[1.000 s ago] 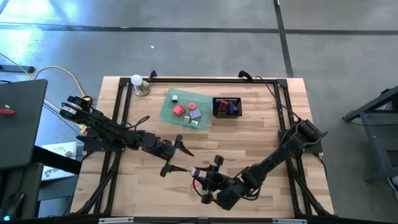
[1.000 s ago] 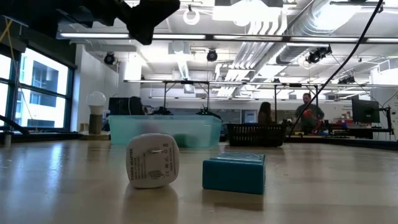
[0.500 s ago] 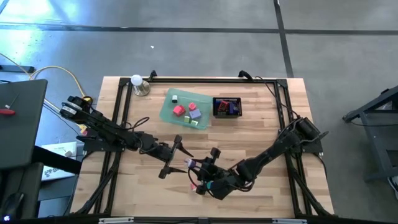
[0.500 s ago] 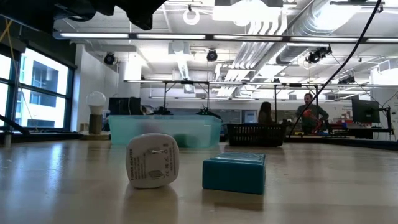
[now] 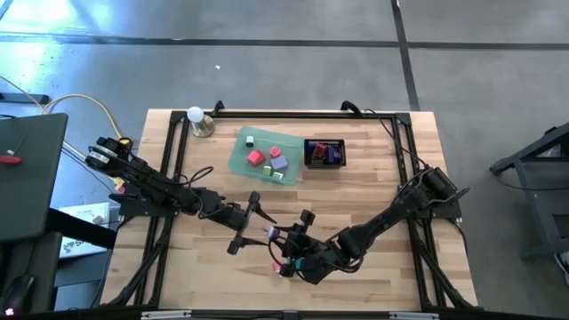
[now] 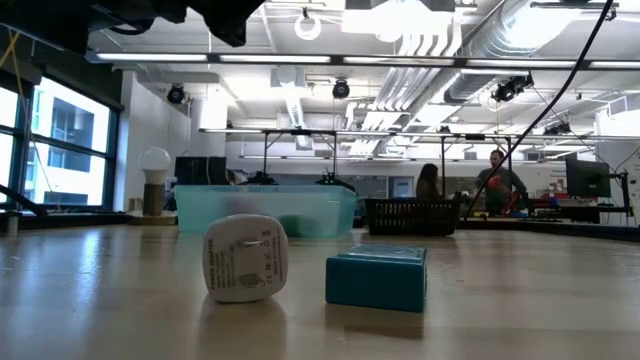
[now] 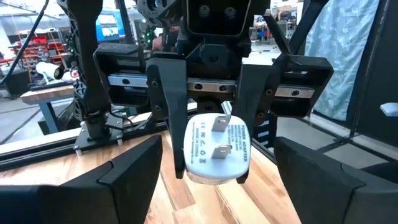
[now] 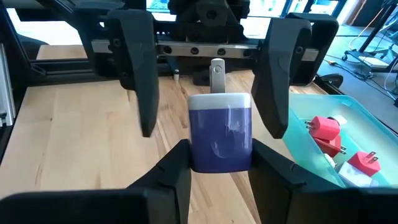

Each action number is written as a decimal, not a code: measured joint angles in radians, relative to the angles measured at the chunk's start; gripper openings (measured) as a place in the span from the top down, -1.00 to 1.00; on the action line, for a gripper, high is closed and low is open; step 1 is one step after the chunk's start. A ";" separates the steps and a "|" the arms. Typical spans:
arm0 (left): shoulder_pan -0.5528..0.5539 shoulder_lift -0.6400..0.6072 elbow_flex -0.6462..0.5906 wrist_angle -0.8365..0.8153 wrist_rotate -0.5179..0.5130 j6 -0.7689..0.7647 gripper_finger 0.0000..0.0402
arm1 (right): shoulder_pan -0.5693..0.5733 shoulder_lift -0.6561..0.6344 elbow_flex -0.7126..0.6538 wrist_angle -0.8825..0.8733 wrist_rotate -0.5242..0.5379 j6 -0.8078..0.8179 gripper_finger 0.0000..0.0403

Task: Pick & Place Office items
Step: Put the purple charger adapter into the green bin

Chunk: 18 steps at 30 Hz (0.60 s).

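My right gripper (image 5: 279, 240) is shut on a purple plug adapter (image 8: 221, 134) above the table's near middle. My left gripper (image 5: 259, 226) stands open just left of it, facing it. In the right wrist view the left gripper's fingers (image 8: 140, 74) stand apart on either side beyond the adapter, touching nothing. The green tray (image 5: 238, 158) holds red, purple, green and white items. The black basket (image 5: 324, 153) next to it holds more. A white adapter (image 6: 245, 258) and a teal block (image 6: 378, 277) rest on the table near the low camera. My right gripper pinches the purple adapter between its two fingers, one finger (image 8: 177, 168) on each flat side of the body (image 7: 214, 155). The fingers come level from the table's right. The adapter is lifted clear, its metal prongs (image 7: 219, 124) pointing at my left gripper.
A small lamp with a white bulb (image 5: 196, 118) stands at the far left corner. A black frame rail (image 5: 293, 113) runs along the far edge and down both sides. Bare wood lies between the grippers and the tray. People stand in the room far behind the table.
My right gripper has carried the purple adapter toward the table's left and a little toward the far edge, up to my open left gripper, then stopped. My left gripper has stayed roughly where it was, open.
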 joint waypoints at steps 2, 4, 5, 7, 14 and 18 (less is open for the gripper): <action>0.000 0.000 0.000 0.000 -0.011 0.000 -0.42 | 0.000 0.000 0.000 0.000 0.000 0.000 0.43; 0.000 0.000 0.000 0.000 -0.016 0.000 -0.31 | 0.000 0.000 0.000 0.000 0.000 0.000 0.43; 0.000 0.000 0.000 0.000 -0.016 0.000 -0.26 | 0.000 0.000 0.000 0.000 0.000 0.000 0.43; 0.000 0.000 0.000 0.000 -0.018 -0.002 -0.14 | 0.000 0.000 0.000 0.000 0.000 0.000 0.43; -0.002 0.000 -0.002 -0.010 -0.027 -0.025 0.39 | -0.020 0.000 0.000 -0.004 -0.093 0.023 0.42; -0.011 0.001 -0.001 0.001 -0.030 -0.051 0.39 | -0.027 0.000 0.000 0.000 -0.155 0.024 0.10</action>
